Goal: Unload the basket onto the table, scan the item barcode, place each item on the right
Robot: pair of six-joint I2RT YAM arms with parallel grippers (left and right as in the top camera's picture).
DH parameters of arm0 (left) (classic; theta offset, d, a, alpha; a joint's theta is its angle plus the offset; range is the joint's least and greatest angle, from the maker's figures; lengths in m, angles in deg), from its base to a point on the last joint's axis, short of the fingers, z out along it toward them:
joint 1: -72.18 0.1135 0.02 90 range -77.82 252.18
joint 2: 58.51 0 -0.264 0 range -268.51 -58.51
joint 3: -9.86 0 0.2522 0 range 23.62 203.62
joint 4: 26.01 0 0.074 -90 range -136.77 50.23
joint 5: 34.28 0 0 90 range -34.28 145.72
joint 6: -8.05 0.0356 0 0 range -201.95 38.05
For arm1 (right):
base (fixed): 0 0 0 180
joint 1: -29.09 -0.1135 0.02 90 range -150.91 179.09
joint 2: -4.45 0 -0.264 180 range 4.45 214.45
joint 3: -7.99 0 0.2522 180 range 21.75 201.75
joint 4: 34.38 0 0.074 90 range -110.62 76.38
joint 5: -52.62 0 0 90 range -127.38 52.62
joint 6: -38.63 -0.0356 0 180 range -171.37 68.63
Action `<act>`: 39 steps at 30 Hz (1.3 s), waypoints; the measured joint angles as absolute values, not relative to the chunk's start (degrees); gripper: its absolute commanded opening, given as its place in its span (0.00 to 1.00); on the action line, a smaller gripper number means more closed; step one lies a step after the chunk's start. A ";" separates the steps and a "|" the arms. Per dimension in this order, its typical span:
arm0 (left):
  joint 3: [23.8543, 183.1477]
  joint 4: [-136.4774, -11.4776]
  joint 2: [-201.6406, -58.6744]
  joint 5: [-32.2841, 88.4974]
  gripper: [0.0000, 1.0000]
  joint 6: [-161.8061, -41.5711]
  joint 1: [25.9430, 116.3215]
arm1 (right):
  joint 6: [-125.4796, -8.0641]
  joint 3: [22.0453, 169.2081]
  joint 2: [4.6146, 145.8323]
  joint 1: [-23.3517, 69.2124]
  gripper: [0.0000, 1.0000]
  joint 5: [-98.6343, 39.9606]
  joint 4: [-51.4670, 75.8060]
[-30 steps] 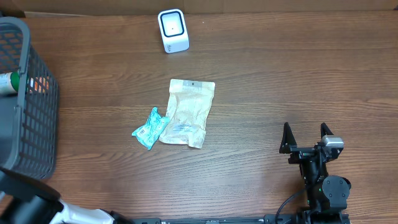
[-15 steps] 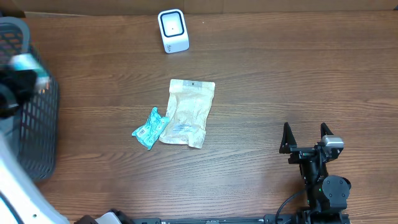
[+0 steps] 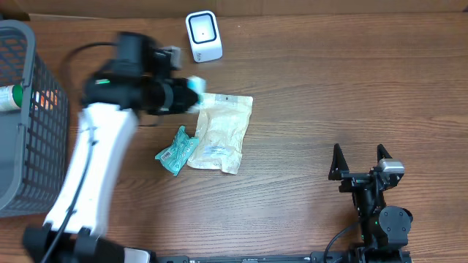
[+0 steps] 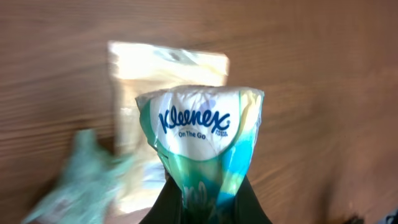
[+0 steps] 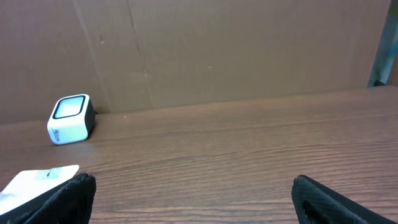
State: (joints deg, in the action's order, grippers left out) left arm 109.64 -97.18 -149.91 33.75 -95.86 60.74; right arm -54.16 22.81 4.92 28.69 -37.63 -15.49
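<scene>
Left gripper (image 4: 208,198): clenched on the lower end of the tissue pack (image 4: 202,134), dark fingers pinching its crumpled base. In my overhead view the left gripper (image 3: 181,93) and its arm are blurred.

Tissue pack: soft plastic wrap, white top panel with blue "Kleenex On The Go" lettering, teal and green below, creased where it is pinched. I see no barcode on the face toward the wrist camera. It is held off the table, lettered end pointing away from the fingers. Overhead, the tissue pack (image 3: 194,83) sits on the robot's side of the scanner (image 3: 203,35), near it but apart.

Scanner: small white box with a dark window, upright near the table's far edge.

Beige pouch (image 3: 221,131): flat on the table, farther from the scanner than the pack.

Teal packet (image 3: 175,151): just beside the pouch's left edge, touching it.

Basket (image 3: 33,157): grey mesh, well left of the scanner at the table's left edge, items inside.

Right gripper (image 3: 360,162): released, fingers wide apart, well to the right of the scanner and nearer the robot.

Table (image 3: 329,88): bare wood between the scanner and the right gripper.
</scene>
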 measured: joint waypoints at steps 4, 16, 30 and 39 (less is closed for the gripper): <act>108.70 -91.74 -156.75 34.42 0.04 -99.05 51.82 | -54.16 22.81 4.92 28.69 1.00 -37.61 -15.45; 108.33 -84.70 -171.30 34.77 0.16 -104.54 34.55 | -54.14 22.81 4.92 28.69 1.00 -37.61 -15.47; 115.13 -95.82 -172.66 38.88 0.56 -104.52 37.79 | -54.16 22.81 4.92 28.69 1.00 -37.63 -15.47; 140.83 -110.58 -167.15 40.94 0.63 -97.98 59.54 | -54.16 22.81 4.92 28.71 1.00 -37.63 -15.49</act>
